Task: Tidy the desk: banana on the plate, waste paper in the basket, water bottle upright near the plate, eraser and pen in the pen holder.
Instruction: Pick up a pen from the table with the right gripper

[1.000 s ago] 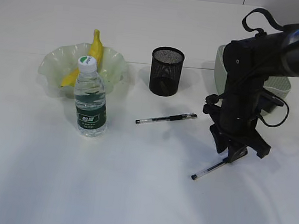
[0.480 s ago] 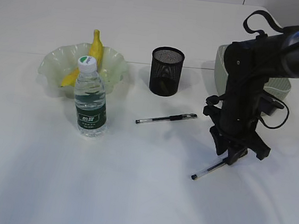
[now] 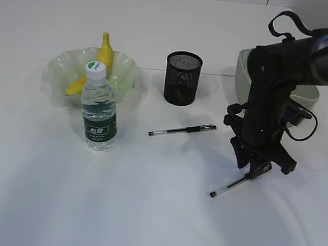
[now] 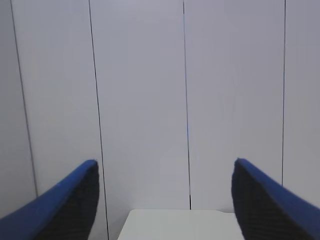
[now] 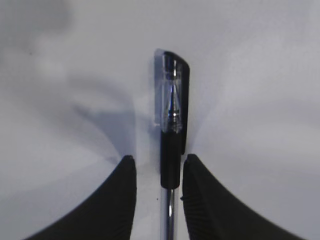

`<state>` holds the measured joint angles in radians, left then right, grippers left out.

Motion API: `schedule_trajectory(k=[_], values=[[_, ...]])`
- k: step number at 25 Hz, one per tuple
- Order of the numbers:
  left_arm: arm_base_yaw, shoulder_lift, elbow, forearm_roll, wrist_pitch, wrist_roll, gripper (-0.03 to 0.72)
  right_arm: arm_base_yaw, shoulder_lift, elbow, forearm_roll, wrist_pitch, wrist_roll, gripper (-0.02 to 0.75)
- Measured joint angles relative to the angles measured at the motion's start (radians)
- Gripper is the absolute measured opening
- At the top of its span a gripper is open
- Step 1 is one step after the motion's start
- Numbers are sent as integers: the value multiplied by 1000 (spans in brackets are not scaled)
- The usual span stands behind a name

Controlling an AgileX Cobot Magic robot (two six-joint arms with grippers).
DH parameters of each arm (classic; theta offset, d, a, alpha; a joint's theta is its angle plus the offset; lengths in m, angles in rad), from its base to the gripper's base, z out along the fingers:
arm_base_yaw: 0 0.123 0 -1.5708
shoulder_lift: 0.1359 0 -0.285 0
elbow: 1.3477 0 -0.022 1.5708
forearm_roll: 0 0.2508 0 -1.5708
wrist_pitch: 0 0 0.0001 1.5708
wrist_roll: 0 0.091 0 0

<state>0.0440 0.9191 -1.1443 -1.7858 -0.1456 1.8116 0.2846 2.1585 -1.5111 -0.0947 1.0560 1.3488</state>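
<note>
nearest the camera, a clear-barrelled pen with a black grip and cap (image 3: 229, 187) lies slanted on the large plain white desk (image 3: 142, 215), its upper end between the fingers of the right gripper (image 3: 260, 168). in the right wrist view the jaws stand either side of the barrel with thin slits of daylight, so a firm grip cannot be told. if they only graze it, the pen could roll or pivot out on lifting.

a second similar pen (image 3: 182, 130) lies further back, and a small clear water bottle with a white cap and dark green label (image 3: 100, 108) stands upright.

behind are the black mesh pen holder (image 3: 182, 78), the yellow banana (image 3: 100, 60) in the ruffled pale-green plate (image 3: 58, 71), and the sage-green basket (image 3: 308, 94).

the left gripper (image 4: 165, 200) hangs wide open, empty.
</note>
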Motion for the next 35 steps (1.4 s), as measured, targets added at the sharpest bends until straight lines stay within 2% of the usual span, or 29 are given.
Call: schedule_trajectory(k=[24, 26, 31, 35], values=[[0, 0, 0, 0, 0, 0, 573, 0, 21, 0, 13, -30, -22, 239], [0, 0, 0, 0, 0, 0, 572, 0, 21, 0, 13, -35, -22, 218], [0, 0, 0, 0, 0, 0, 564, 0, 21, 0, 13, -40, -28, 76], [0, 0, 0, 0, 0, 0, 556, 0, 21, 0, 13, -41, -54, 55]])
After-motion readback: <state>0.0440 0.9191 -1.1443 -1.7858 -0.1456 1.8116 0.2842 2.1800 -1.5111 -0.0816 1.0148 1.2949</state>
